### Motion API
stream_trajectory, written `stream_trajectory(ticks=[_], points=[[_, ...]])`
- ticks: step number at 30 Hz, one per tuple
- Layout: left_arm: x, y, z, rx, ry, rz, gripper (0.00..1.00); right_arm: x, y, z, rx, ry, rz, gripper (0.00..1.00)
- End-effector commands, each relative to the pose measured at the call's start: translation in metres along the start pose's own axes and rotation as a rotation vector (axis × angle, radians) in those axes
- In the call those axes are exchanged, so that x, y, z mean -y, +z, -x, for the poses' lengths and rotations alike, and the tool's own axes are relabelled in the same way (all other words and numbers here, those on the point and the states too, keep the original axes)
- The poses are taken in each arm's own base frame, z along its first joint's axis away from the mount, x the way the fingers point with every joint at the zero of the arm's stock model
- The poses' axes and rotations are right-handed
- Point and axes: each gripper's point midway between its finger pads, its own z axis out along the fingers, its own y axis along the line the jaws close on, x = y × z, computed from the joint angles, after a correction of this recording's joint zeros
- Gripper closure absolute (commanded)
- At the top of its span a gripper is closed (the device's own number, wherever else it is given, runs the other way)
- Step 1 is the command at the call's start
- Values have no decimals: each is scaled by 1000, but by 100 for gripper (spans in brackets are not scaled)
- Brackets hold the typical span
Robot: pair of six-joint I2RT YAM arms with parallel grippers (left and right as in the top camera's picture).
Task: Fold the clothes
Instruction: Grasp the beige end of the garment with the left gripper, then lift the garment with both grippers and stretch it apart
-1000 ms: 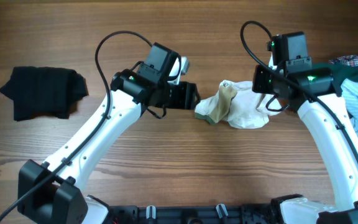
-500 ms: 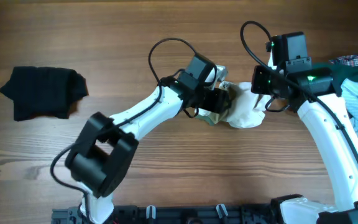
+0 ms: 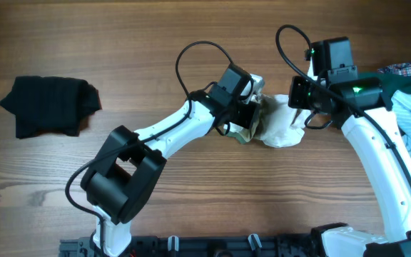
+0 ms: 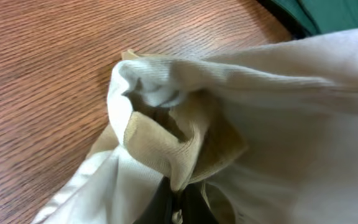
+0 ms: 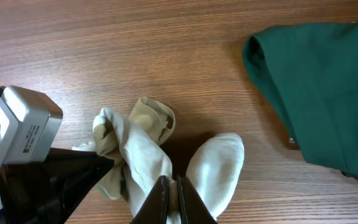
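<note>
The left gripper (image 3: 254,118) had swung right and just closed on the tan edge of the cream garment (image 3: 282,130). Both apparently pinched cloth right of centre, but the first fold had not begun.

Left arm (image 3: 170,132): white tube links, black joint housings, big black elbow block. Right arm (image 3: 377,143): same white-and-black build. Thin black left cable (image 3: 198,44) in a loop; black right cable (image 3: 278,39) likewise. Green lights (image 3: 359,90) on the right arm's black housing. Silver-grey box (image 5: 27,121) with a printed label and two small screws. Fingers (image 5: 158,200) are dark, narrow and tapered.
</note>
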Motion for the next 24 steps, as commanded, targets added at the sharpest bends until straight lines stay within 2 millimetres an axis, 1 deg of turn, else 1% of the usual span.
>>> stream_trajectory(ticks=[1,2,4,7,8,9,10,13,15,17,19,22,23,24], points=[[-6,-6,8,19,7,38,96,-3,-6,5,19,16,18,96],[-7,-16,13,31,2,56,96,-3,-6,5,19,16,18,96],[-13,-42,27,54,-9,111,96,-3,-6,5,18,16,17,96],[-16,-103,53,95,38,189,96,-2,-6,3,10,18,15,96],[-18,-120,60,111,44,216,96,-2,-6,2,8,18,14,96],[-20,-157,74,155,60,263,96,-2,-6,1,5,18,13,96],[-22,-176,80,187,56,287,96,-2,-6,2,6,17,14,96],[-23,-218,93,268,68,314,96,-3,-6,4,15,-6,19,96],[-32,-239,97,313,54,356,96,-8,-7,8,32,-47,44,96],[-43,-253,100,341,34,390,96,-10,-7,16,63,-5,52,96],[-54,-259,102,352,14,407,96,-13,-8,28,109,30,68,96],[-67,-265,106,363,17,431,96,-19,-12,50,202,29,95,96],[-72,-269,109,380,15,442,96,-21,-14,58,234,28,103,96],[-78,-276,119,424,11,451,96,-24,-17,70,282,31,117,96]])
